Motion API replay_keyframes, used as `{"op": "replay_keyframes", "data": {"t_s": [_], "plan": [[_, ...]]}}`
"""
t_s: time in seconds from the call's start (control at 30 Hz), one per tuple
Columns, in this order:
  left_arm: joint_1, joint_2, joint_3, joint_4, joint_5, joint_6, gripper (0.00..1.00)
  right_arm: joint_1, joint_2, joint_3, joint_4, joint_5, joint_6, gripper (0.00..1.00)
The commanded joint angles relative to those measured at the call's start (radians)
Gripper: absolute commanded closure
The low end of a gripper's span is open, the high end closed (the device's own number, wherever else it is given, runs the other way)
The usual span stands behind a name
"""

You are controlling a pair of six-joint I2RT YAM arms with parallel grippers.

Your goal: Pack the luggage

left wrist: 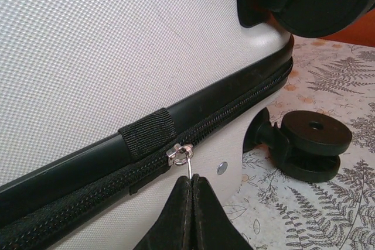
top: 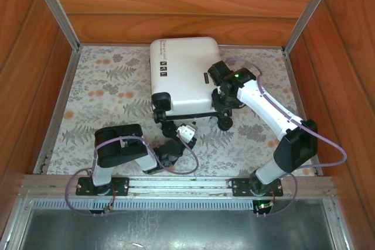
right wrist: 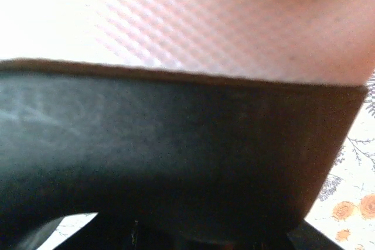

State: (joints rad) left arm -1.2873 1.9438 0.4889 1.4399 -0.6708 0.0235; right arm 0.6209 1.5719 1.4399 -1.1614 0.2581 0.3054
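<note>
The luggage point(top: 183, 74), a white hard-shell suitcase, lies flat and closed on the floral table. In the left wrist view its textured shell point(left wrist: 105, 45) and black zipper band point(left wrist: 234, 95) run across the frame. My left gripper point(left wrist: 192, 178) is shut on the thin metal zipper pull point(left wrist: 189, 167), which hangs from the slider point(left wrist: 179, 154). From above, the left gripper point(top: 179, 125) sits at the suitcase's near edge. My right gripper point(top: 221, 101) is pressed against the near right corner. Its wrist view is blurred: white shell point(right wrist: 234, 21) above a broad black band point(right wrist: 176, 156) that hides the fingers.
Black wheels point(left wrist: 313, 144) point(top: 225, 122) jut from the suitcase's near end, one by each gripper. Wooden walls and aluminium posts point(top: 55, 10) enclose the table. Floral tablecloth point(top: 99, 98) lies bare to the left of the suitcase.
</note>
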Motion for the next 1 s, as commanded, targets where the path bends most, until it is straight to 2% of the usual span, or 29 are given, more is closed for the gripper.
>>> {"op": "replay_keyframes", "data": {"t_s": [0.0, 0.13, 0.4, 0.63, 0.8, 0.83, 0.87, 0.9, 0.93, 0.97], "plan": [[-0.012, 0.022, 0.003, -0.032, 0.124, -0.022, 1.00, 0.112, 0.025, 0.066, 0.105, -0.256, -0.096, 1.00], [-0.012, 0.041, 0.028, -0.032, 0.137, -0.016, 1.00, 0.157, 0.056, 0.099, 0.149, -0.355, -0.014, 1.00], [-0.018, 0.043, 0.057, -0.027, 0.180, 0.001, 1.00, 0.220, 0.081, 0.106, 0.302, -0.416, 0.222, 1.00], [-0.053, 0.081, 0.099, -0.024, 0.146, 0.040, 1.00, 0.290, 0.016, -0.024, 0.639, -0.355, 0.488, 1.00], [-0.061, 0.133, 0.151, -0.023, 0.089, 0.050, 1.00, 0.333, -0.013, -0.049, 0.707, -0.259, 0.552, 1.00], [-0.060, 0.138, 0.158, -0.024, 0.069, 0.050, 0.99, 0.336, -0.011, -0.053, 0.710, -0.258, 0.551, 0.96], [-0.060, 0.140, 0.163, -0.023, 0.054, 0.049, 0.89, 0.335, -0.007, -0.052, 0.701, -0.264, 0.544, 0.81], [-0.059, 0.143, 0.169, -0.023, 0.039, 0.049, 0.64, 0.336, -0.004, -0.047, 0.675, -0.264, 0.526, 0.59], [-0.057, 0.141, 0.174, -0.023, 0.034, 0.047, 0.42, 0.336, -0.004, -0.045, 0.650, -0.258, 0.504, 0.49], [-0.057, 0.138, 0.175, -0.024, 0.031, 0.051, 0.34, 0.336, -0.007, -0.043, 0.628, -0.254, 0.484, 0.44]]}}
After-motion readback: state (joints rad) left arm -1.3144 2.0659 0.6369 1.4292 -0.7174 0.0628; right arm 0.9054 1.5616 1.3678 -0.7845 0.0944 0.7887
